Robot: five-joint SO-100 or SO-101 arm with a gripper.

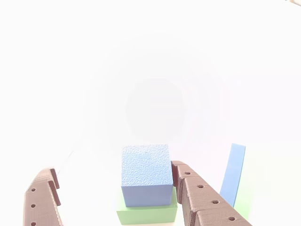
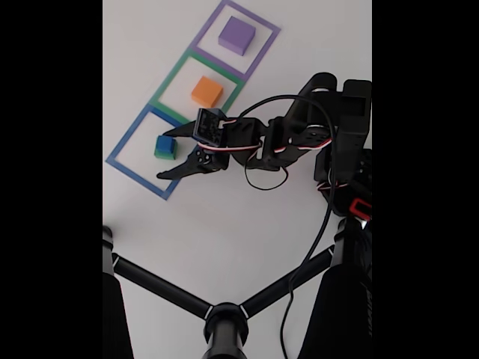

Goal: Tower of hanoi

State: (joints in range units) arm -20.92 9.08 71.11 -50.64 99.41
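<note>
Other view, near to far: brown ridged claw (image 1: 115, 188) gaping wide, fingers flanking blue cube (image 1: 146, 174), gripping nothing. Cube sitting squarely on green block (image 1: 148, 214), grainy foam texture, no long axis. Fixed view: stack (image 2: 165, 146) lying inside blue-outlined square (image 2: 123, 146) on white worktop (image 2: 224, 224); orange cube (image 2: 207, 91) occupying green square, purple cube (image 2: 237, 35) resting in purple square beyond.
</note>
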